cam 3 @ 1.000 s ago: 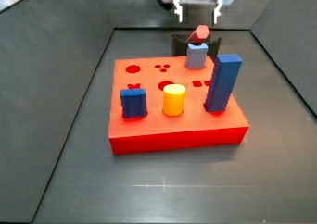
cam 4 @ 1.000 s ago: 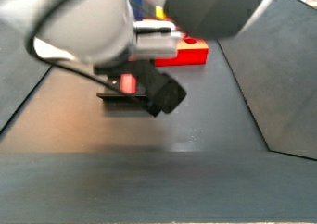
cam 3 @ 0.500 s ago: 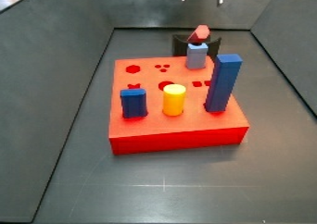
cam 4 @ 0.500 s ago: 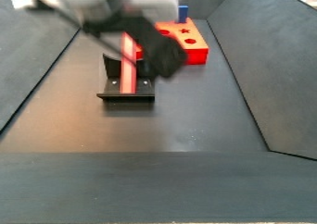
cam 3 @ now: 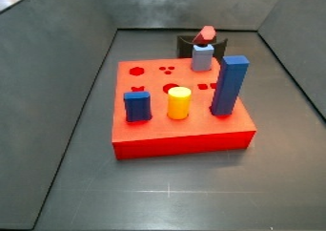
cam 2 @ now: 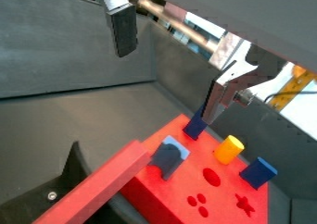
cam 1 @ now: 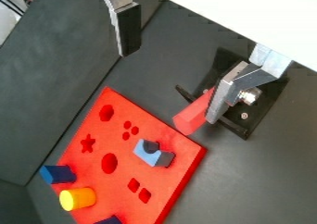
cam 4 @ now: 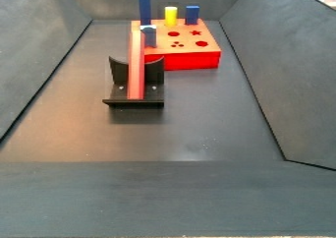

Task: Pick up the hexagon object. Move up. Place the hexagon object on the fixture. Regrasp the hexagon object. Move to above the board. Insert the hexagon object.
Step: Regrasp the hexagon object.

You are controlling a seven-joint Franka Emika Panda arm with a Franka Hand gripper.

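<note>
Clearly the gripper (cam 1: 186,56) stands wide open and holds nothing: in both wrist views its two silver fingers (cam 2: 122,31) are well apart with only dark floor between them, and it hangs high above the scene, out of sight in both side views. Below it, the hexagon object (cam 4: 136,63) rests in the fixture (cam 4: 134,92), leaning upright-tilted against the bracket's back with its lower end on the base. In a wrist view the same red bar (cam 1: 195,111) pokes out from behind one finger, toward the board (cam 1: 120,138).

The step in hand appears to be the regrasp. To do it well, the gripper should come down centred over the bar, with the jaws set across two opposite flat faces, not across corners, so the prism does not twist as they close. A grasp on the upper part, clear of the fixture's walls, would leave the lower end free for insertion. The fingers must not clip the bracket or nudge the bar out of its notch on the way down.

The board sits just beyond the fixture on the tabletop (cam 3: 76,178), carrying a tall blue block (cam 3: 230,85), a short blue block (cam 3: 136,105), a yellow cylinder (cam 3: 178,102) and a grey-blue peg (cam 3: 201,53).
</note>
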